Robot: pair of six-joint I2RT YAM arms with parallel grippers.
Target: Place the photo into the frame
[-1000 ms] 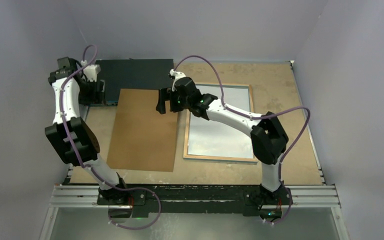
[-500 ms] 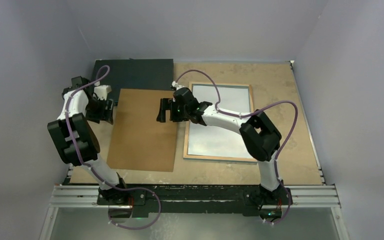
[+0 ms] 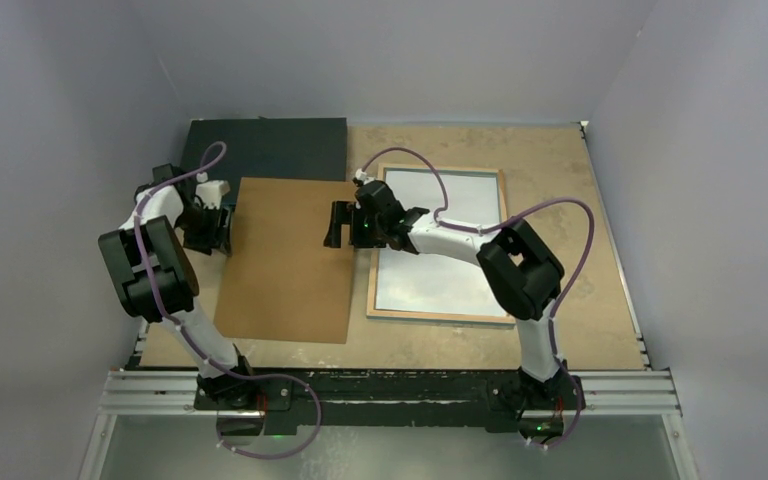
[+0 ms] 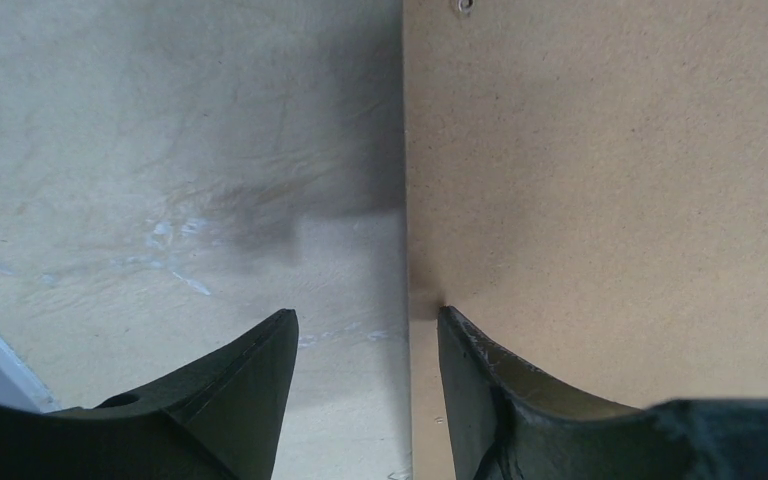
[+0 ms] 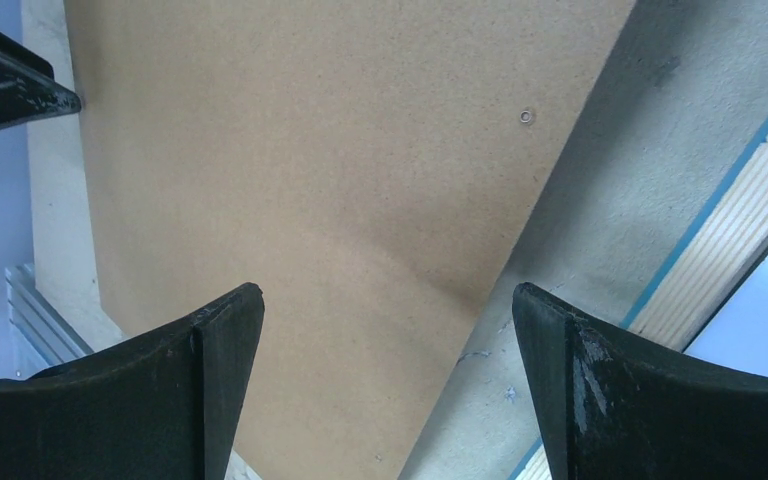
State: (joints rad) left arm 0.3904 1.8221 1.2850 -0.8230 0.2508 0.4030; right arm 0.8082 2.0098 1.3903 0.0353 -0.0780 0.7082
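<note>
We read left gripper (image 4: 365, 313): jaws partly apart astride brown board (image 4: 610, 180) edge, empty | right gripper (image 5: 385, 290): jaws wide apart, empty.

Two white-shelled arms (image 3: 452, 232) with bulky black joints (image 3: 520, 270), looping purple cables (image 3: 400, 151) and black, tapered fingers (image 4: 230, 400)

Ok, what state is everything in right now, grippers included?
Left gripper, open, fingers straddling the board's left edge.
Right gripper, open wide, above the board's right edge.
Backing board, lying flat on the table.
Frame, lying flat, wood-coloured rim up, no print visible in it.
Dark box, lying flat at the far edge.
Photo, not in view.
</note>
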